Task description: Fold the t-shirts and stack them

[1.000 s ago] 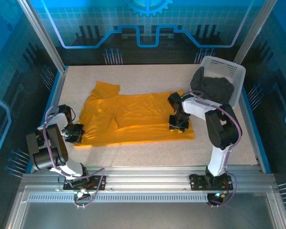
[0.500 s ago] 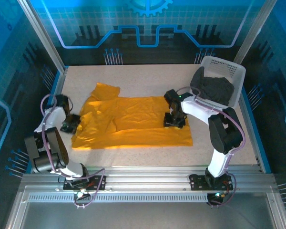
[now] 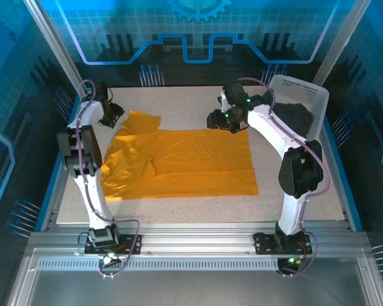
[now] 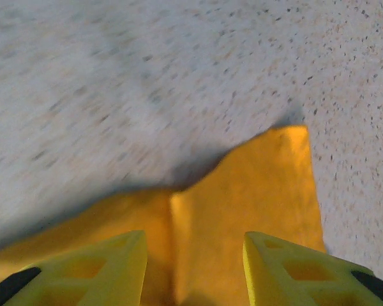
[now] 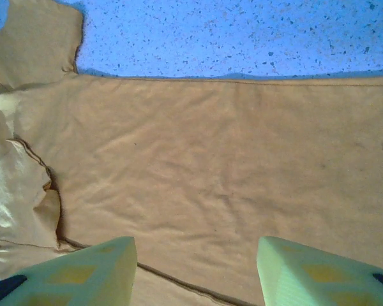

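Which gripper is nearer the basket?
Right. The right gripper hangs over the orange shirt's far edge, just left of the basket; the left gripper is at the shirt's other end, by the sleeve.

This is a robotics lab cell, a purpose-built test enclosure and not a home or a shop. Under the left pincer (image 3: 113, 113) and the right pincer (image 3: 214, 120) lies a pale speckled worktop (image 3: 179, 102) with blue edging. Beyond both pincers, at the far side, stand translucent blue panels (image 3: 115, 32) printed with a grid, circuit-like lines and a gear emblem (image 3: 201, 7). Slanted aluminium posts (image 3: 54, 44) frame the cell outside each pincer. On the near side of the pincers, a ribbed aluminium rail (image 3: 191, 245) carries the bolted bases of two white-and-black arms (image 3: 92, 191), with bare cables (image 3: 78, 124) looped along them.
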### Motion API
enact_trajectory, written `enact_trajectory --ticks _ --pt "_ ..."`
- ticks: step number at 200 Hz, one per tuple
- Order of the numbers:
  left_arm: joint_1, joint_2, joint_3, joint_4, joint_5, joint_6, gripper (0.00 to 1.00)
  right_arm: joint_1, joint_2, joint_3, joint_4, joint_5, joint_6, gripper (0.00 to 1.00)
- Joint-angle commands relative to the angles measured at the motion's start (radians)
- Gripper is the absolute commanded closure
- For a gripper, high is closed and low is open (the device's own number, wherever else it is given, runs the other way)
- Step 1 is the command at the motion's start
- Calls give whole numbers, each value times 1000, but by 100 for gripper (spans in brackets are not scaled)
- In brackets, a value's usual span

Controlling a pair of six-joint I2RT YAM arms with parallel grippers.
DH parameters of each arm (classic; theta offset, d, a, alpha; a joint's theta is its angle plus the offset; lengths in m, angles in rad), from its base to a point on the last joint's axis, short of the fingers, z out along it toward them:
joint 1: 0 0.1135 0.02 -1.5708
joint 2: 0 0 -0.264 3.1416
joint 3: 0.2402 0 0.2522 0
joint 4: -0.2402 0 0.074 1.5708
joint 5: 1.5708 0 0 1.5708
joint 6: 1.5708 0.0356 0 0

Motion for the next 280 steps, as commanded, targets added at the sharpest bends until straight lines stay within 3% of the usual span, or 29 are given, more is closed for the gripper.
enact_trajectory --ticks 1,35,98,129,152,209,231,248,280 --pt "-13 103 164 25 26 53 54 -1 15 18 -39 -17 19 46" --pt "-54 249 335 31 1 101 50 2 -14 -34 -24 13 53 46" --pt "-103 374 477 -146 -125 113 47 2 -56 -130 21 19 94 46" --pt "-111 467 665 -347 -150 85 55 2 -54 -136 27 14 94 46" --pt "-111 549 809 -499 -107 56 64 0 -48 -131 27 12 90 47" --pt "-131 531 737 -586 -121 85 67 -10 -38 -132 34 0 85 47" --pt "-134 523 732 -581 -121 83 85 -12 -30 -126 17 20 90 48" --pt "-136 489 717 -550 -127 78 100 -14 0 -94 -31 83 111 50" --pt "-144 382 705 -488 -135 65 100 5 120 45 -148 333 165 52"
